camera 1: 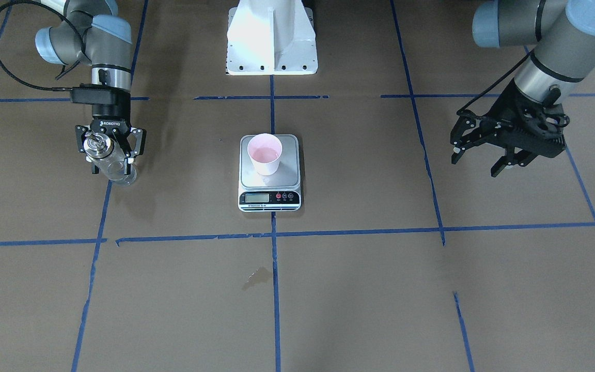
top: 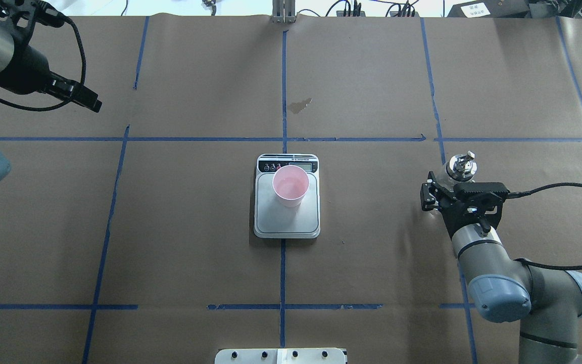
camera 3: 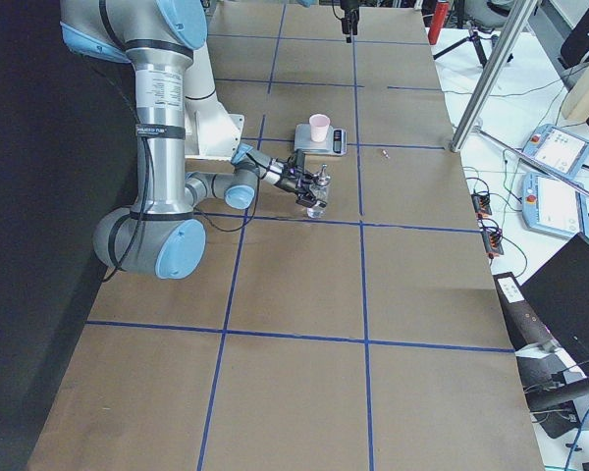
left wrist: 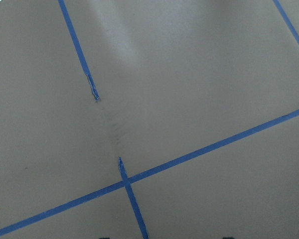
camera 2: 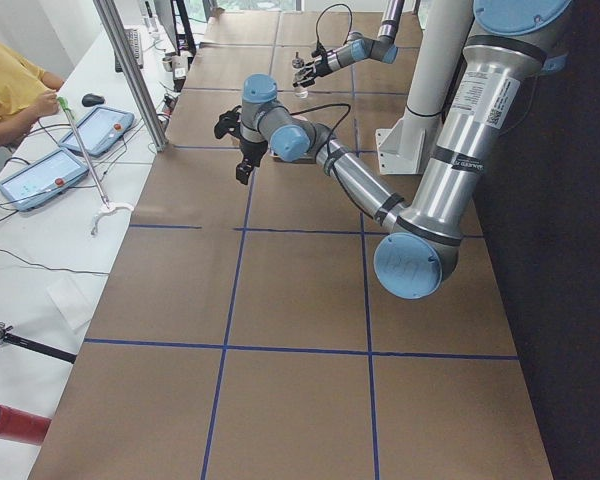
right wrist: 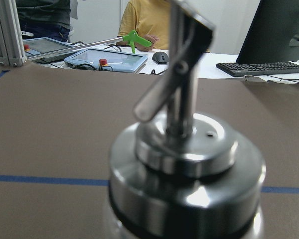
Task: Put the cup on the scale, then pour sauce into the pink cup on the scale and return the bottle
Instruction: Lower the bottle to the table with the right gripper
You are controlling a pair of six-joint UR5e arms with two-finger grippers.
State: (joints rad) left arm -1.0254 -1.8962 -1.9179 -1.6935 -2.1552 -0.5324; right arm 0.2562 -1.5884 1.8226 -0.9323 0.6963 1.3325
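Note:
The pale pink cup [camera 1: 265,153] stands on the steel plate of the scale [camera 1: 287,178] at mid-table, towards the display end, with a pinkish inside; it also shows in the overhead view [top: 291,184]. My right gripper [camera 1: 110,155] is shut on the clear glass bottle [camera 1: 114,165], upright, at or just above the table, well to the side of the scale. Its metal pourer cap [right wrist: 184,149] fills the right wrist view. My left gripper [camera 1: 476,159] is open and empty, hovering on the other side of the scale.
The white robot base [camera 1: 271,41] stands behind the scale. A small dark stain [camera 1: 256,276] marks the brown paper in front of it. Blue tape lines cross the table. Operators, tablets and a keyboard lie beyond the far edge [right wrist: 104,59].

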